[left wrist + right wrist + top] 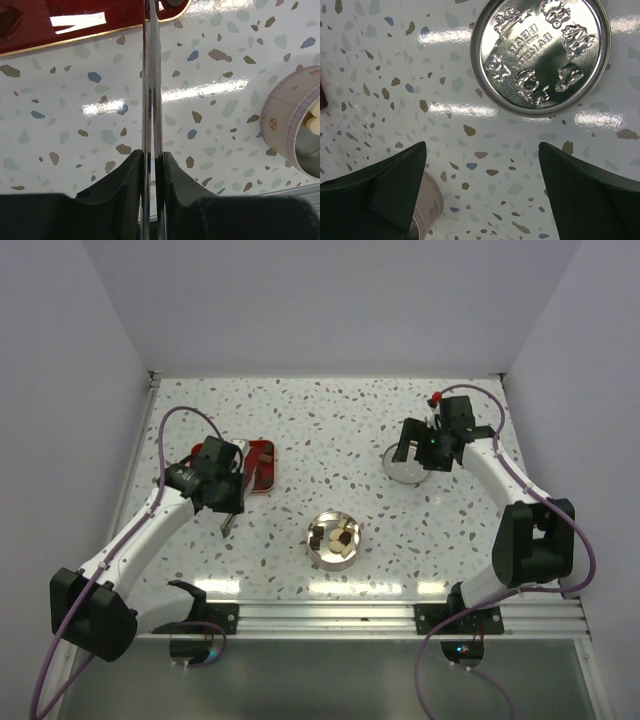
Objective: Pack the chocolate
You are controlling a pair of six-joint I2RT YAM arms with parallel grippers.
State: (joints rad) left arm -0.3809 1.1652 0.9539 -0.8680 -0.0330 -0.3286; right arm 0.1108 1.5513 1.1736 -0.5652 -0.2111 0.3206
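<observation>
Left fingers (125, 190) clamp tight on long metal tweezers (151, 100), whose blades run straight ahead of them to the rim of a red tray (75, 20). The right fingers (395, 195) stand wide apart and hold nothing, over the speckled surface (380, 100). An embossed round lid (540, 55) lies flat just ahead of them.

The chocolate (337, 536), small dark, tan and cream pieces, sits in an open round tin (312, 552). The tin is off to the right of the left fingers and well to the left of the right pair. Something dark shows at the tweezer tips, cut off by the frame edge; whether it is another piece cannot be told.

Each piece looks light, stiff and smooth, likely to slip or chip under a hard squeeze. The best hold is probably across opposite sides at mid-height, with the tweezer tips closing gently.

The tray's raised rim and the tin's upright wall look like the only obstacles between pickup and drop, so a lift over both seems needed. The lid lies well apart from that route, and so do the right fingers.
</observation>
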